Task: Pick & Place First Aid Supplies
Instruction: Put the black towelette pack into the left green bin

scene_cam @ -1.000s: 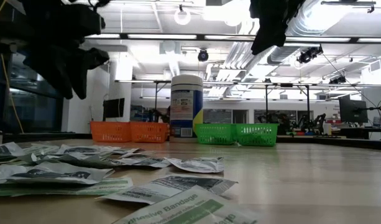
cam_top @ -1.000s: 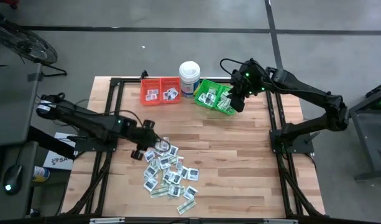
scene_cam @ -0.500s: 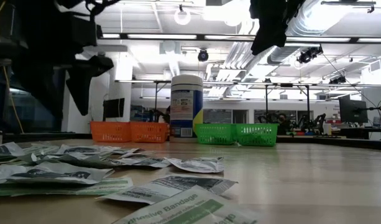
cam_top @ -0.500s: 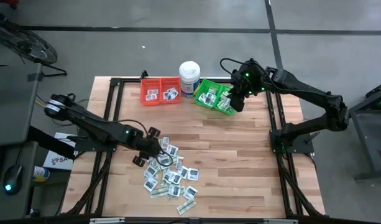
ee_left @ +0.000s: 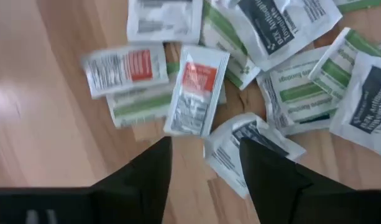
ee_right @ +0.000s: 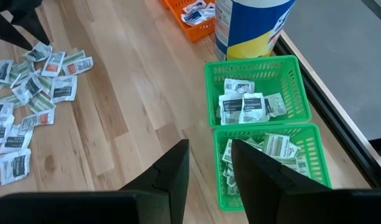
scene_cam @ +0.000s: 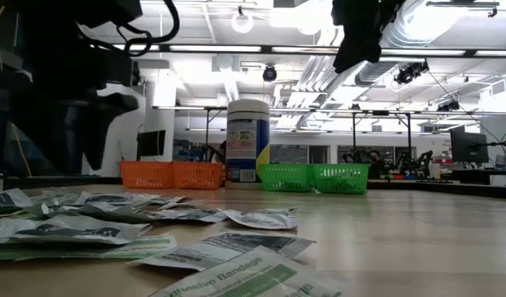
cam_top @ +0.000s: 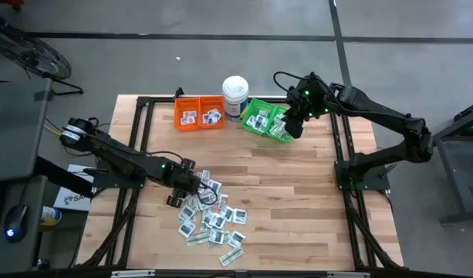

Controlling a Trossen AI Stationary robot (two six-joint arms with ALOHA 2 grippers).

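The first aid supplies lie as a loose pile of small flat packets (cam_top: 209, 216) on the wooden table, left of its middle; several are white with dark or red print, others green-and-white strips (ee_left: 296, 93). My left gripper (cam_top: 191, 181) hangs open just over the pile's far left edge, pointing steeply down. Its fingers (ee_left: 146, 177) stand on either side of bare wood next to a white packet with red print (ee_left: 196, 90), touching nothing. My right gripper (cam_top: 292, 127) waits open above the green bins (cam_top: 265, 120), nothing between its fingers (ee_right: 171, 171).
Two orange bins (cam_top: 199, 113) with a few packets, a tall white tub (cam_top: 235, 94) and two green bins (ee_right: 265, 124) holding packets stand in a row along the far edge. Bare wood lies right of the pile and toward the near edge.
My left gripper has gone down and toward the table's right and near edges, coming in over the far left edge of the packet pile. The packets have not moved.
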